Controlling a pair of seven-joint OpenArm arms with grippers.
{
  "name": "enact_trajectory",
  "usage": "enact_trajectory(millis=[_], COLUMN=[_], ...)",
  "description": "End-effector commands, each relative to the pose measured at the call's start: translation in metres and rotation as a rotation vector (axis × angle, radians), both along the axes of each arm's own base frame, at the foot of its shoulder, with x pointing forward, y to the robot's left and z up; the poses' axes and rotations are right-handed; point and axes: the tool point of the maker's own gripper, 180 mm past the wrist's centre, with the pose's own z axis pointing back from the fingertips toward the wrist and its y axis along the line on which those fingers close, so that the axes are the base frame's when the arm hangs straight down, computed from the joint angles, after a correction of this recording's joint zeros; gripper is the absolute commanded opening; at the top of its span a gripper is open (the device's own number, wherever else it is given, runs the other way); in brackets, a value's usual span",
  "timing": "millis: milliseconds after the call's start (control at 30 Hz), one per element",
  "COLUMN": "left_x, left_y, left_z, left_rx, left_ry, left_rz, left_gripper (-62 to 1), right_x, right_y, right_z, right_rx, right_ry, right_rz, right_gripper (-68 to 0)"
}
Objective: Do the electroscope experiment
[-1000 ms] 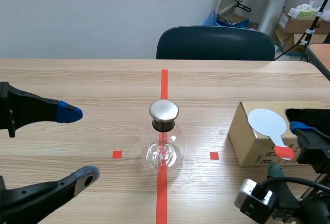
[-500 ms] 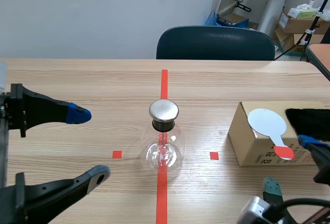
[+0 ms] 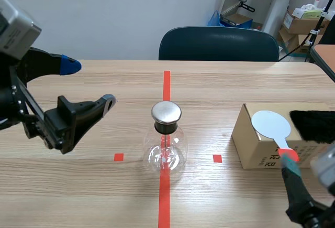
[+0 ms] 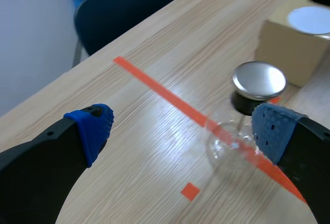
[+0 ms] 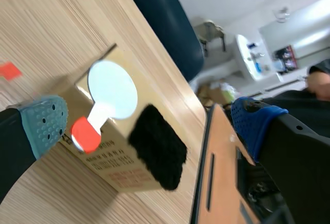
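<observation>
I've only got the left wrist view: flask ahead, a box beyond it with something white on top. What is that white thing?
Observer: A white paddle with a red handle, lying flat on the box.
Operator: Anything else up there?
Observer: A black fur pad beside the paddle, on the side away from the flask.
Operator: And the right gripper?
Observer: Open, on the near side of the box, holding nothing.
</observation>
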Motion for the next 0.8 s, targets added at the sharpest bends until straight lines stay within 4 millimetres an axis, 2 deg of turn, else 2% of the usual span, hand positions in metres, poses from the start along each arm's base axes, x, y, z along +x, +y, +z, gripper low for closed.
enact_trajectory(millis=[0,200,333,467,600,767], left_x=[-0.001,0.012,0.012,-0.001,-0.021,-0.049], left_y=[-0.002,0.017,0.037,0.057,0.069,0.072], left_z=[0.000,0.007,0.002,-0.010,-0.026,-0.021], left_rx=[-0.005,0.027,0.056,0.038,0.051,0.011], left_ry=[-0.008,-0.098,-0.115,-0.085,-0.043,-0.062], left_rz=[0.008,0.127,0.233,0.339,0.389,0.394], left_gripper=[-3.4,-3.4,-3.4,-3.4,-3.4,-3.4], right_x=[0.005,0.010,0.007,0.006,-0.001,-0.011], right_y=[-0.002,0.011,0.020,0.025,0.032,0.041], right_z=[0.009,0.018,0.020,0.028,0.033,0.035], right_rx=[0.024,0.174,0.274,0.362,0.391,0.432], right_ry=[0.001,0.146,0.255,0.328,0.382,0.436], right_rz=[0.023,0.157,0.246,0.321,0.404,0.474], right_gripper=[0.4,0.4,0.4,0.4,0.4,0.4])
